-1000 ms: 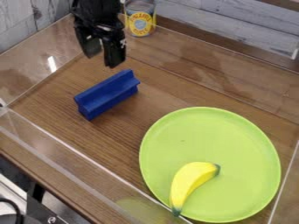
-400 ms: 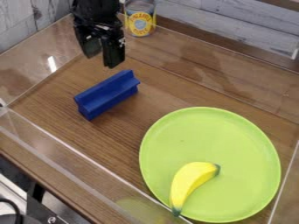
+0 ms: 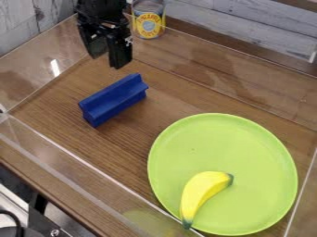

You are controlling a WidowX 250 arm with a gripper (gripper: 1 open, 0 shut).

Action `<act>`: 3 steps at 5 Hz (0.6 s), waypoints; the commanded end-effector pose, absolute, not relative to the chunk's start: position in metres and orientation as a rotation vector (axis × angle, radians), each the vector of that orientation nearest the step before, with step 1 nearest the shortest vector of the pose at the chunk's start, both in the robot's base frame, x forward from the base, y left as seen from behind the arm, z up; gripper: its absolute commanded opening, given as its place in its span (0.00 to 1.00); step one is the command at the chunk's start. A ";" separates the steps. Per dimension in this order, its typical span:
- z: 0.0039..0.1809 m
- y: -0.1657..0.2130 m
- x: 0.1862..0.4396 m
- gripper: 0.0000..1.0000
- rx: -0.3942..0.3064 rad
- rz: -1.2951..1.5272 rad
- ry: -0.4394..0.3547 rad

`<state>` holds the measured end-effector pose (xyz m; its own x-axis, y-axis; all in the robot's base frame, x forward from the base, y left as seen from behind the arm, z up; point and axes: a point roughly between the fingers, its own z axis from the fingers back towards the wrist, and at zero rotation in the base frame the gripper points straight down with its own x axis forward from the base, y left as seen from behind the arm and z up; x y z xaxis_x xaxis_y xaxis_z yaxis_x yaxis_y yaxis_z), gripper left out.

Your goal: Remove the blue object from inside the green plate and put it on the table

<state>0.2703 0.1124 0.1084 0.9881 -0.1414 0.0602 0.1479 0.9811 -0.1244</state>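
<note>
Camera view, from above and to one side: black gripper [image 3: 106, 51] hangs near the top left, pointing down, jaws spread apart and empty, nothing between them. It is clear of the table, above and behind the blue object. Blue object [image 3: 113, 100], a dark blue long block with a raised ridge along one long side, lies flat on the brown wood-grain table [image 3: 235, 88], angled diagonally, just below the gripper in the picture and not touched by it. It is outside the green plate, well apart from its rim. Green plate [image 3: 235, 153], round and lime-green, sits at lower right on the table. A yellow banana [image 3: 203, 194] lies inside the plate near its lower edge. Clear acrylic wall [image 3: 50, 153] edges the table. A yellow-labelled can [image 3: 148, 24] stands behind the gripper at the far edge.
</note>
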 end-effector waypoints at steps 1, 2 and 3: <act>0.120 0.117 0.271 1.00 -0.115 -0.137 -0.087; 0.118 0.116 0.269 1.00 -0.124 -0.142 -0.079; 0.118 0.114 0.267 1.00 -0.133 -0.148 -0.073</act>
<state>0.2656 0.1100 0.1060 0.9871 -0.1533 0.0471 0.1587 0.9762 -0.1478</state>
